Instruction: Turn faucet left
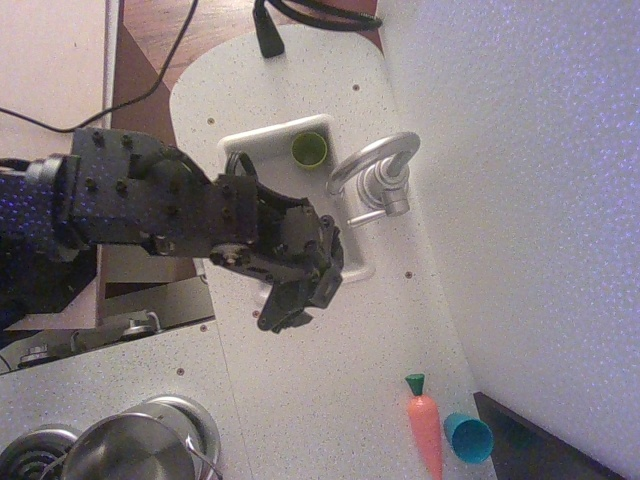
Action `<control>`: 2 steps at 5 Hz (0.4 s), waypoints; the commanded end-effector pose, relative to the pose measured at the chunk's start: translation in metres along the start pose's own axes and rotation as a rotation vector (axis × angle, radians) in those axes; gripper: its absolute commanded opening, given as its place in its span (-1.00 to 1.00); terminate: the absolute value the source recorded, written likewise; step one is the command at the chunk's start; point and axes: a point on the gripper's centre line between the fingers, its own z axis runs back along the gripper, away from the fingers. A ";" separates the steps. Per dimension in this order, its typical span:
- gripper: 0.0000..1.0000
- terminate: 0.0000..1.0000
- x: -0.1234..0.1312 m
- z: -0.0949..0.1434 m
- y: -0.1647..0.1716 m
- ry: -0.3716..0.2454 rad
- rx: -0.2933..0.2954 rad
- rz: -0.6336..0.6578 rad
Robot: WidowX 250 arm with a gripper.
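Observation:
The faucet [378,172] is a small shiny silver tap with a curved spout that arcs over the white sink [262,140]. Its round base stands on the sink's right rim, and a thin lever [366,217] sticks out below it. My black gripper [300,305] hovers over the lower end of the sink, left of and below the faucet and clearly apart from it. Its fingers look spread, with nothing between them. The arm covers most of the sink basin.
A green cup [309,150] lies in the sink's upper corner. An orange toy carrot [426,428] and a blue cup [468,438] lie at the lower right. A steel pot [130,455] sits on the stove at the lower left. A white wall [530,200] runs along the right side.

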 end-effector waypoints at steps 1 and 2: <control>1.00 -1.00 0.000 0.000 0.000 0.000 0.000 0.000; 1.00 -1.00 0.000 -0.015 0.012 0.064 -0.029 0.006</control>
